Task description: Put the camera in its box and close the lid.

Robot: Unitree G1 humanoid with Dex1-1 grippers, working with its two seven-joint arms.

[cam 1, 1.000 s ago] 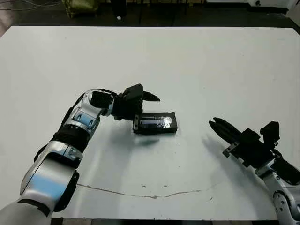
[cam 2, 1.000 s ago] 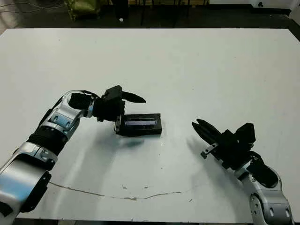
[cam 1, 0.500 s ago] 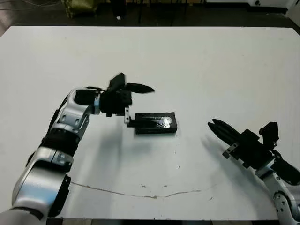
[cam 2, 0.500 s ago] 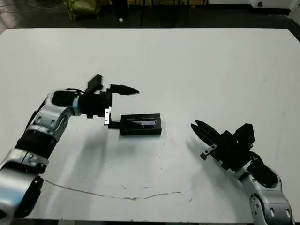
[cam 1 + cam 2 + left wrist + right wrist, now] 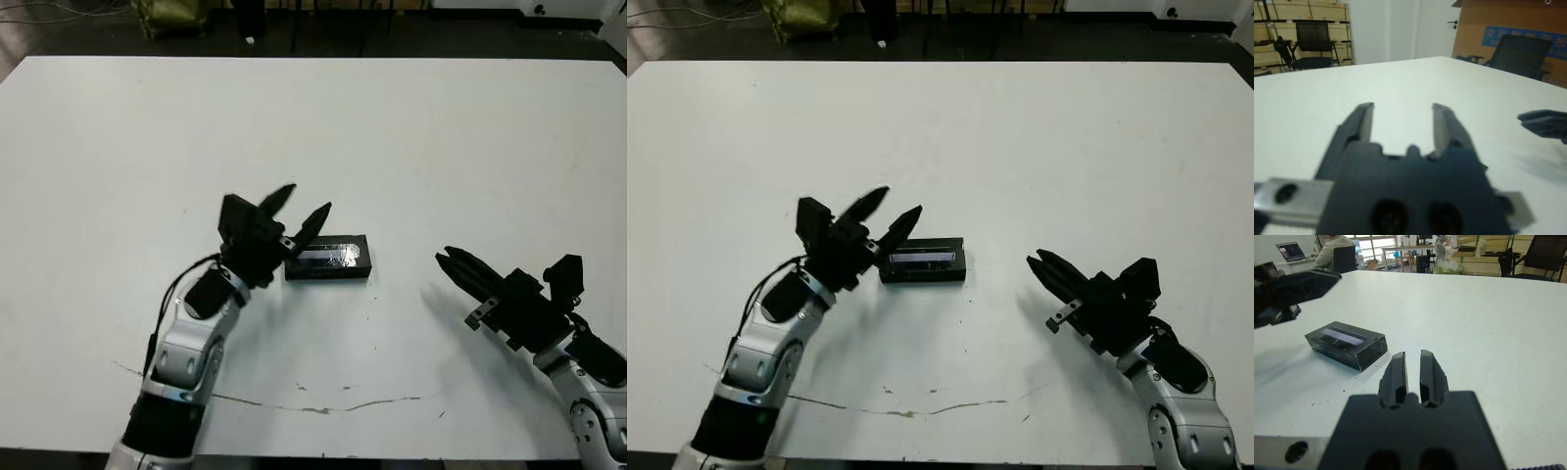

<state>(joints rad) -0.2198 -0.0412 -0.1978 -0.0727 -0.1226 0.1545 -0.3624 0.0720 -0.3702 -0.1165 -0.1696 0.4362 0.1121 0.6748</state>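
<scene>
The lid [image 5: 329, 255], black with a glossy silver-blue strip, lies flat on top of the box [image 5: 1338, 351], which rests closed on the white table [image 5: 411, 137] near the middle. The camera is hidden. Just left of the box, my left gripper [image 5: 310, 197] hovers open, its fingers [image 5: 1363, 120] spread with nothing between them and not touching the lid. My right gripper [image 5: 444, 258] lies low to the right of the box, well apart from it, its two fingers [image 5: 1398, 368] shut on nothing.
A thin dark crack line [image 5: 323, 409] runs across the table near the front edge. Beyond the far edge are chairs [image 5: 1542, 254], desks and a seated person [image 5: 1332, 247]. A cardboard carton [image 5: 1508, 29] stands past the table in the left wrist view.
My left arm has risen and turned at the box's left end, and its gripper now points at the box, open. The box and right arm stayed put.
</scene>
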